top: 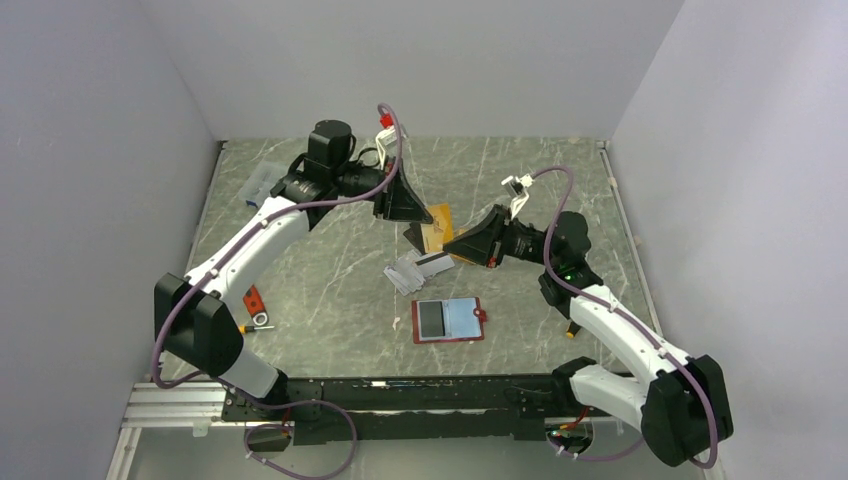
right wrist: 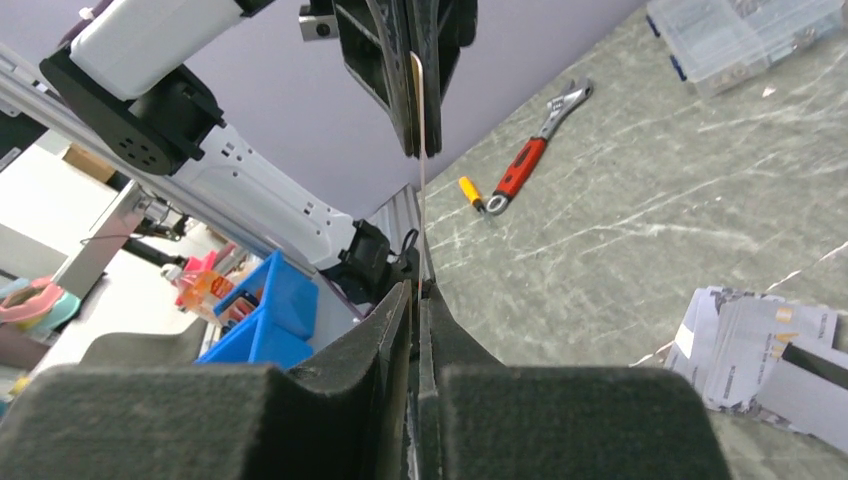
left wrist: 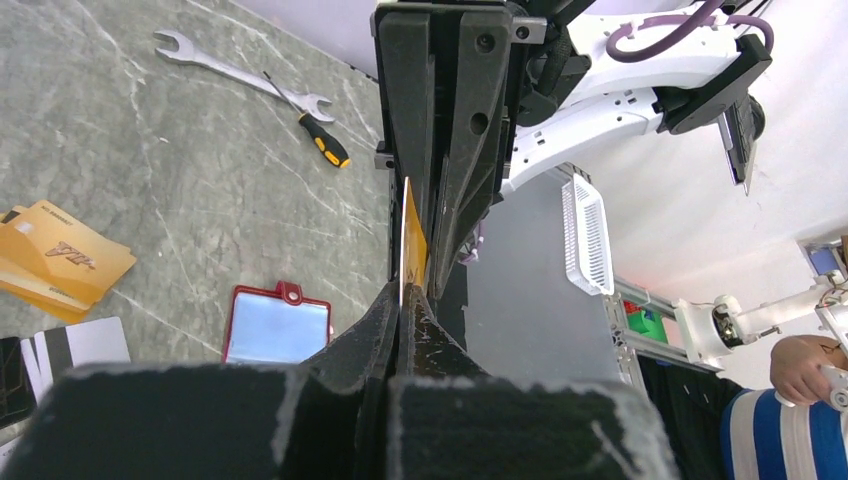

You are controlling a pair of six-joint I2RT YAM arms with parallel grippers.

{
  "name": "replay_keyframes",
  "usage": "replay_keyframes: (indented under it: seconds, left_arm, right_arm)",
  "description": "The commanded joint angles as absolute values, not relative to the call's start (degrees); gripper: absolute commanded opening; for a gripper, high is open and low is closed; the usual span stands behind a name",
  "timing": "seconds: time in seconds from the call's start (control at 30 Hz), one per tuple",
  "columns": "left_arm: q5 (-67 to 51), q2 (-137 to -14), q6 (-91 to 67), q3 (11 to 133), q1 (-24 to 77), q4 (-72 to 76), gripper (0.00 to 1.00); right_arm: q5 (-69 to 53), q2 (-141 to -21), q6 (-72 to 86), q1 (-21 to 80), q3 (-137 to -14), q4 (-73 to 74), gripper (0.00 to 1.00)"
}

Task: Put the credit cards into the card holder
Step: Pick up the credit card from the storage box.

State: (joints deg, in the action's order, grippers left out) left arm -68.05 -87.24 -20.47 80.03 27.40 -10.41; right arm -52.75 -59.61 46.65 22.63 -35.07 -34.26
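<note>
An orange credit card (left wrist: 411, 235) stands edge-on between my two grippers, above the table's middle. My left gripper (left wrist: 403, 290) is shut on one end of it. My right gripper (right wrist: 418, 290) is at the other end of the same card (right wrist: 422, 110), with its jaws a narrow gap apart around the card's edge. The dark-red card holder (top: 447, 320) lies open and flat near the front, blue-clear sleeves up, also seen from the left wrist (left wrist: 278, 325). Grey-white striped cards (top: 415, 270) lie in a loose pile behind it. More orange cards (left wrist: 60, 260) rest on the table.
A clear compartment box (top: 262, 183) stands at the back left. A red-handled wrench (right wrist: 530, 155) and a small screwdriver (right wrist: 470, 192) lie near the left edge. A steel spanner (left wrist: 240, 75) and a yellow-handled screwdriver (left wrist: 320, 135) lie on the right side. Walls close three sides.
</note>
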Motion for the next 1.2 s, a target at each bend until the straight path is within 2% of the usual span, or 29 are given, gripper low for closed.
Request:
replay_keyframes:
  seconds: [0.0,0.1,0.23,0.37,0.5,0.73,1.17]
  left_arm:
    - [-66.62,-86.89,-18.75,82.89,26.7,-7.86,0.0]
    - [-66.79,-87.13,-19.5,82.4,26.67,-7.06,0.0]
    - [-67.52,-87.32,-20.65,81.75,26.72,-5.83,0.0]
    - [-68.52,-87.12,-21.87,81.24,26.8,-4.69,0.0]
    - [-69.81,-87.08,-23.82,80.13,26.89,-2.33,0.0]
    - [-70.39,-87.15,-24.03,79.91,27.04,-2.66,0.0]
    - [-70.94,-87.23,-20.43,80.57,27.88,-7.47,0.0]
  right_arm:
    - [-57.09,-59.54,46.22,22.83,-37.34,-33.81,0.11]
    - [-56.73,-59.94,46.95,22.81,-37.38,-35.22,0.09]
    - [-55.29,-60.7,45.6,22.92,-39.4,-33.74,0.2]
    - [-54.93,-62.09,44.75,22.83,-41.91,-33.86,0.25]
    - [-55.2,-64.58,47.71,22.75,-43.29,-38.53,0.24]
    - [-55.73,-67.32,52.49,22.83,-42.94,-45.89,0.14]
    - [-55.53,-65.57,46.27,21.84,-46.17,-36.58,0.13]
